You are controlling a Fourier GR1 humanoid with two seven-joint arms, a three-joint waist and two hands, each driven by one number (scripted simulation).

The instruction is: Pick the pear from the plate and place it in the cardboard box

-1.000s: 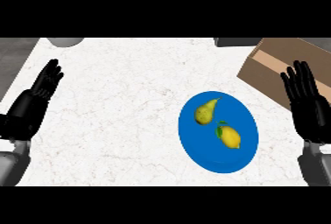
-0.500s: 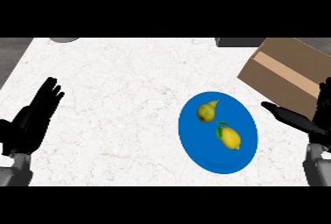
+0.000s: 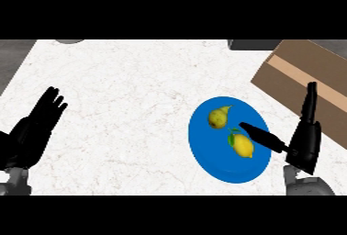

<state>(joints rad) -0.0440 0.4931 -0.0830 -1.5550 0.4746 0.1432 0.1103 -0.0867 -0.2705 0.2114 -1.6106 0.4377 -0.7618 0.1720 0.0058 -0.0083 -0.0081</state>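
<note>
A blue plate [image 3: 210,156] lies right of the counter's middle. On it a brownish-yellow pear [image 3: 218,117] sits toward the far side, and a yellow lemon [image 3: 243,145] with a green leaf lies just nearer. My right hand [image 3: 304,140] is at the plate's right edge, open, its thumb stretched over the plate close to the lemon and its fingers pointing away toward the cardboard box [image 3: 308,80] at the far right. My left hand [image 3: 34,133] rests open at the left edge, fingers up.
The white marble counter [image 3: 129,92] stretches between my hands. A dark object [image 3: 251,44] shows at the far edge beside the box, and a grey round shape [image 3: 68,41] at the far left.
My right hand has moved inward to the plate's right edge, its thumb now over the plate by the lemon. My left hand has sunk lower on the left. The view has shifted slightly.
</note>
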